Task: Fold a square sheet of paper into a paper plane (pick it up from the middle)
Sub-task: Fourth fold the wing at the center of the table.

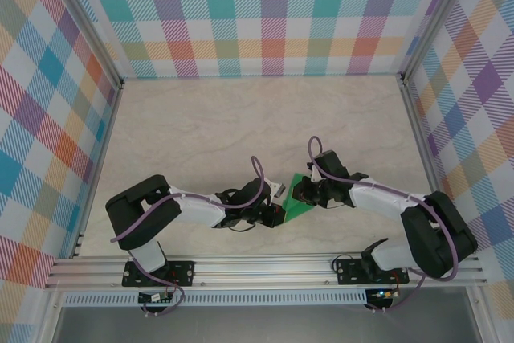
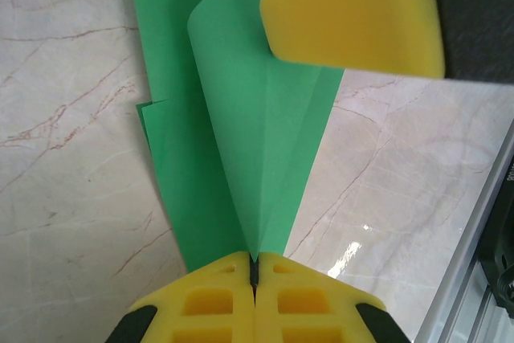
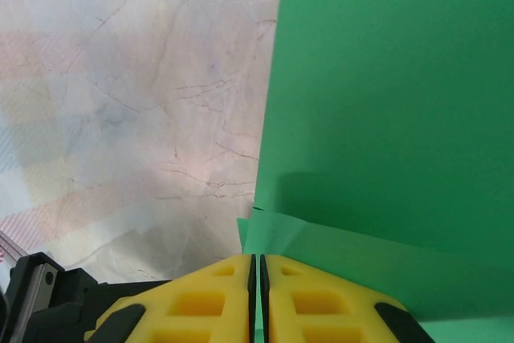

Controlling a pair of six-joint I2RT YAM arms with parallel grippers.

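Your left fingers [image 2: 254, 272] pinch the folded green sheet [image 1: 295, 208], closed tight, and your right fingers are nearly shut over it, toward the counter's [image 1: 241, 118] six o'clock.

Pale marble-patterned tabletop [image 1: 241, 118]: flat, with thin reddish-brown veins that show close up in both wrist views. Multicoloured plaid wall panels [image 1: 265, 14] stand along its far, left and right sides. Silver aluminium posts [image 1: 88, 30] rise from its far corners. Slotted aluminium rail [image 1: 265, 266] runs along its near edge.
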